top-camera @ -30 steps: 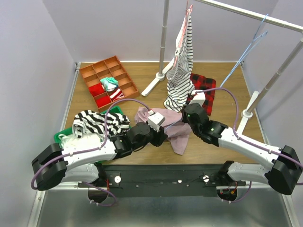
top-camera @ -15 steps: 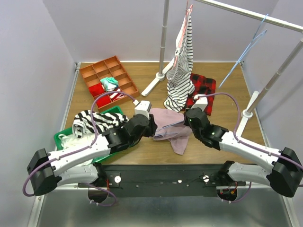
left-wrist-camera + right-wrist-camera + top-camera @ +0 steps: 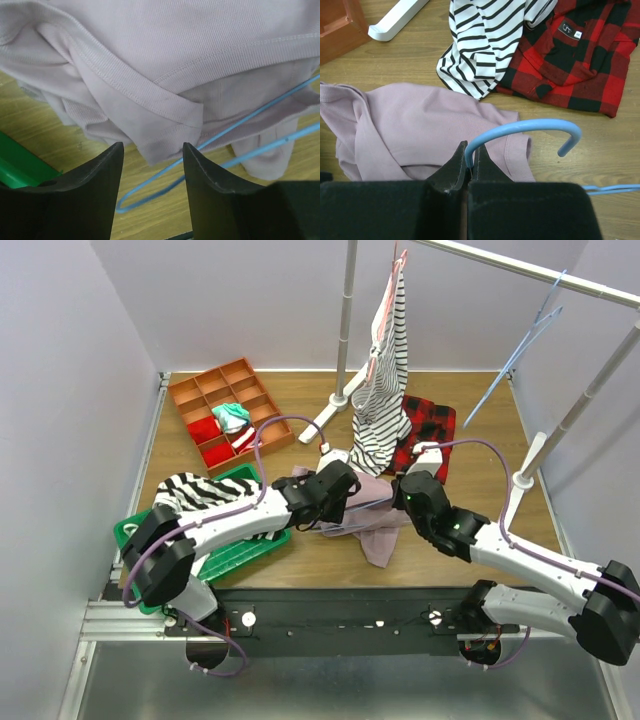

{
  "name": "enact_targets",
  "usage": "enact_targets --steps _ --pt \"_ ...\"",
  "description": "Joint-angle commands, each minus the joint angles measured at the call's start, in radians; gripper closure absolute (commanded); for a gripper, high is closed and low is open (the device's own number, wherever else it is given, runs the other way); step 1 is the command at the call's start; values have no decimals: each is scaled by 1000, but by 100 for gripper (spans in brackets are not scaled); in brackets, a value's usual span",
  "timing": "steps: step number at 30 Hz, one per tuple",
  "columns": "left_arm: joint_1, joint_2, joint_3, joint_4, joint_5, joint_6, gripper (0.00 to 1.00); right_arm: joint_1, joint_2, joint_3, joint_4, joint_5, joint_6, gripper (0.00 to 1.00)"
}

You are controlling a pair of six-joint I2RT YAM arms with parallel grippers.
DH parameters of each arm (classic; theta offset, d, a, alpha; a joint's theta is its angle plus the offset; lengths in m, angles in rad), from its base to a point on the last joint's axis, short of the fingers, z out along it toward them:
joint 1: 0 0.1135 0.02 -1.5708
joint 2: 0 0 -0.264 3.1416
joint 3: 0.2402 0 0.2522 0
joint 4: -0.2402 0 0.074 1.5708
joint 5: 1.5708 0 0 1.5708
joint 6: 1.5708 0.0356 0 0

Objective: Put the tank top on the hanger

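The dusty-pink tank top (image 3: 372, 522) lies crumpled on the wooden table between my two grippers. It also shows in the left wrist view (image 3: 175, 45) and the right wrist view (image 3: 415, 125). My left gripper (image 3: 335, 492) hovers at its left edge, open and empty (image 3: 150, 155), with a strap hem just ahead of the fingertips. The light-blue hanger (image 3: 240, 125) lies partly under the fabric, one wire corner between the open jaws. My right gripper (image 3: 405, 495) is shut (image 3: 470, 156) on the base of the hanger's hook (image 3: 530, 125).
A striped shirt (image 3: 385, 390) hangs from the rack on a pinkish-red hanger, with a plaid garment (image 3: 430, 430) beneath it. An orange divided tray (image 3: 228, 410) stands at back left. A green bin (image 3: 225, 555) with striped clothes is at near left. Spare blue hangers (image 3: 520, 350) hang on the rail.
My left arm has lowered and turned its open gripper at the tank top's left edge. My right gripper shifted slightly, still holding the hanger.
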Motion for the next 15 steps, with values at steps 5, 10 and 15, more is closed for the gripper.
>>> enact_targets --steps 5,10,15 --pt "54 125 103 -5 80 42 37 5 2 -36 -50 -60 51 99" --pt "73 197 146 -12 111 65 39 6 8 -39 -50 -54 52 99" --pt "77 247 146 -4 120 60 43 6 16 -35 -45 -56 54 99"
